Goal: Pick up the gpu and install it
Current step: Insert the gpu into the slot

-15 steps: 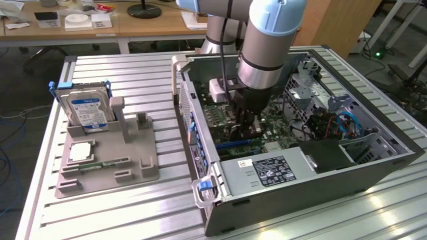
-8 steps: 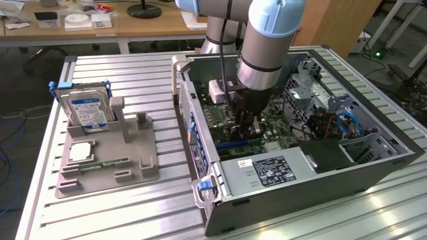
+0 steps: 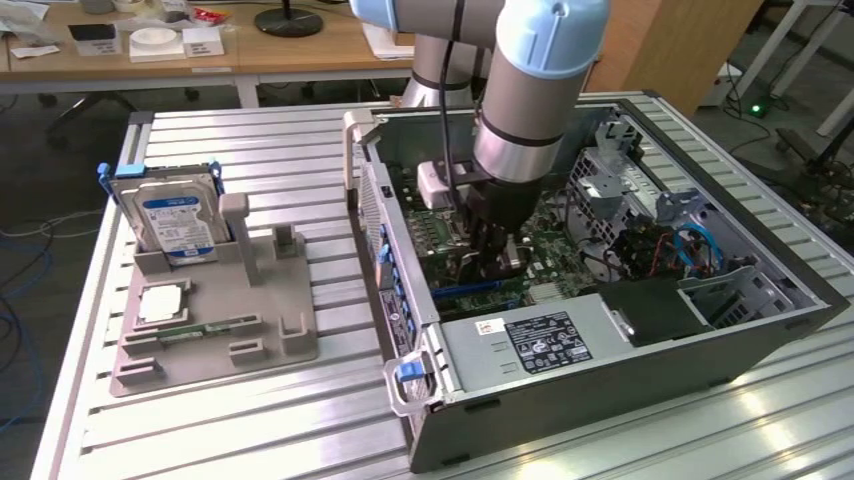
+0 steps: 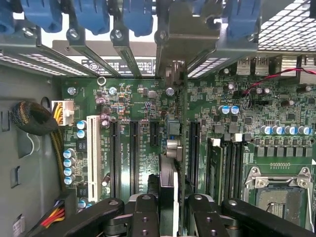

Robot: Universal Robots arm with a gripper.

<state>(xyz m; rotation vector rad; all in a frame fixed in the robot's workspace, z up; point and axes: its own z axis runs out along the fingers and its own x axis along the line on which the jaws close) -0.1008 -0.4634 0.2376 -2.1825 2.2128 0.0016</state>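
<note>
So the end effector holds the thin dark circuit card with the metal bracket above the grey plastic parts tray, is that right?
Wrong spot: the end effector holds the thin dark circuit card with the metal bracket above the green motherboard inside the open computer case, as the wrist view shows.

The black metal gripper clasps the gpu, a thin dark circuit card, edge-on above the green motherboard with its long black slots.
</note>
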